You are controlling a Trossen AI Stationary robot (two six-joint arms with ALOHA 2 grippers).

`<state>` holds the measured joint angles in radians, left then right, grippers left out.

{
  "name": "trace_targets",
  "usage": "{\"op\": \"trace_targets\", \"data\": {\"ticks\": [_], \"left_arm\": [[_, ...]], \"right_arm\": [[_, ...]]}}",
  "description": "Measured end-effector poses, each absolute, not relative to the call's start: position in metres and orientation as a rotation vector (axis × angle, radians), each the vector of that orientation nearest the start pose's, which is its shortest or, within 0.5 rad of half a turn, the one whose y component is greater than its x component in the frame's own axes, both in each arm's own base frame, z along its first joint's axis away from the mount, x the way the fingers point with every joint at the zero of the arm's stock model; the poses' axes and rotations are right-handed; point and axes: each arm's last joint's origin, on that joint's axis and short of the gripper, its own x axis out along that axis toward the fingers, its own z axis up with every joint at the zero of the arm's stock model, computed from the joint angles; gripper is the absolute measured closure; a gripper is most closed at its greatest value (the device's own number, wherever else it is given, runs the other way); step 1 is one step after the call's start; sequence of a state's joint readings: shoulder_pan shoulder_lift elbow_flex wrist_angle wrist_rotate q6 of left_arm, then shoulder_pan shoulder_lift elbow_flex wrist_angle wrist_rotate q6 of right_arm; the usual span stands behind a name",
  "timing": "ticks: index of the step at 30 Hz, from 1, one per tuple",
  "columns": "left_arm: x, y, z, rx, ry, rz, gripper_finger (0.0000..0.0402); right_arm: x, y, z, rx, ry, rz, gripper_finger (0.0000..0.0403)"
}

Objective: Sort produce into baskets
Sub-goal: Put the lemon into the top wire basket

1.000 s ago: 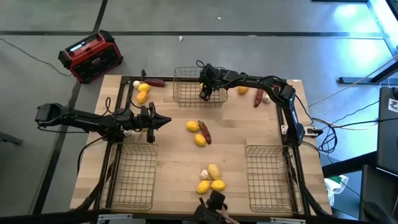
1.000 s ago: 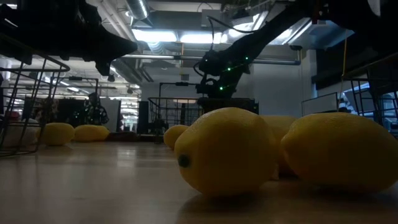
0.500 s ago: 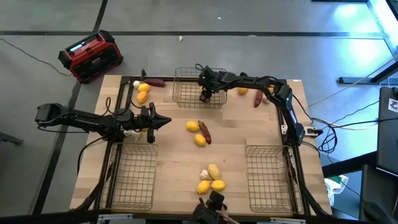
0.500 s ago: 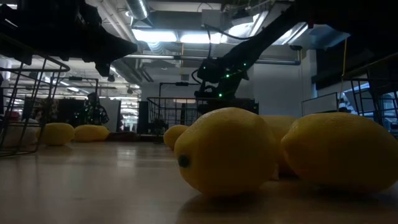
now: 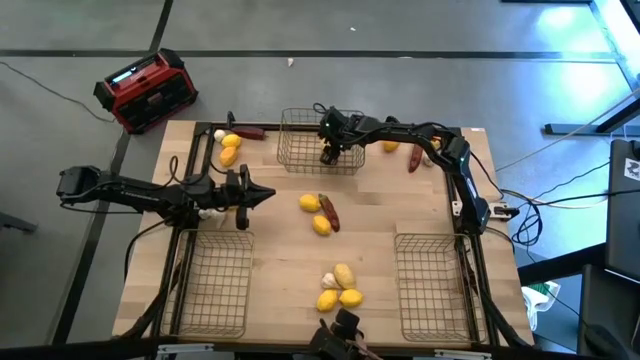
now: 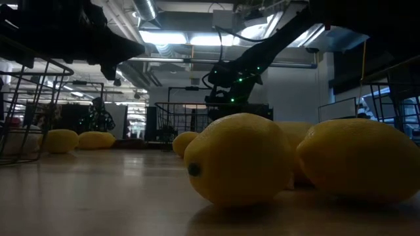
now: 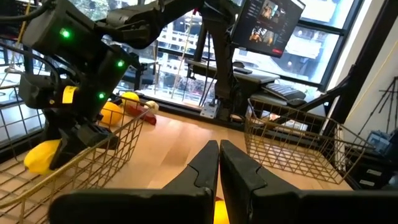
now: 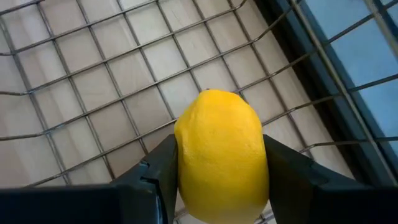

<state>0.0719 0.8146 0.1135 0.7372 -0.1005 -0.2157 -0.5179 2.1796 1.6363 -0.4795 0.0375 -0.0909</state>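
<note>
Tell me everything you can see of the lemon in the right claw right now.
The lemon is plain bright yellow with a smooth, faintly dimpled skin, and oval. It is pinched at its two sides between the dark fingers of the right claw, which is shut on it. It hangs above the mesh floor of the far wire basket, near the basket's middle. Whether it touches the mesh cannot be told. Its underside is hidden.

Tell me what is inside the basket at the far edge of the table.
Only the right gripper, shut on a yellow lemon, is over the far basket. Bare mesh shows elsewhere; the floor beneath the gripper is covered.
</note>
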Motion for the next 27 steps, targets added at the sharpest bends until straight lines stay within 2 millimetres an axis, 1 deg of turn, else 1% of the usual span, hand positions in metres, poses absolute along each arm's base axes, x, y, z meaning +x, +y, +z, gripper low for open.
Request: {"op": "trace_targets", "data": {"ticks": [3,9,11,14,18,22,27], "left_arm": [[0.161,0.014,0.188,-0.221,-0.063,0.167,0.0389],[0.161,0.014,0.188,-0.229,-0.063,0.167,0.0389],[0.161,0.014,0.188,-0.229,-0.063,0.167,0.0389],[0.161,0.014,0.188,-0.229,-0.063,0.167,0.0389],[0.161,0.014,0.188,-0.229,-0.063,0.167,0.0389],[0.161,0.014,0.188,-0.229,-0.063,0.167,0.0389],[0.161,0.014,0.188,-0.229,-0.063,0.167,0.0389]], "right_arm": [[0.401,-0.23,0.16,0.17,1.033,-0.453,0.0202],[0.4,-0.229,0.159,0.17,1.045,-0.451,0.0136],[0.401,-0.229,0.159,0.153,1.045,-0.442,0.0124],[0.402,-0.23,0.165,0.133,1.055,-0.43,0.0117],[0.405,-0.231,0.184,0.132,1.073,-0.425,0.012],[0.407,-0.232,0.214,0.121,1.088,-0.411,0.0124],[0.409,-0.222,0.242,0.088,1.135,-0.369,0.0125]]}}
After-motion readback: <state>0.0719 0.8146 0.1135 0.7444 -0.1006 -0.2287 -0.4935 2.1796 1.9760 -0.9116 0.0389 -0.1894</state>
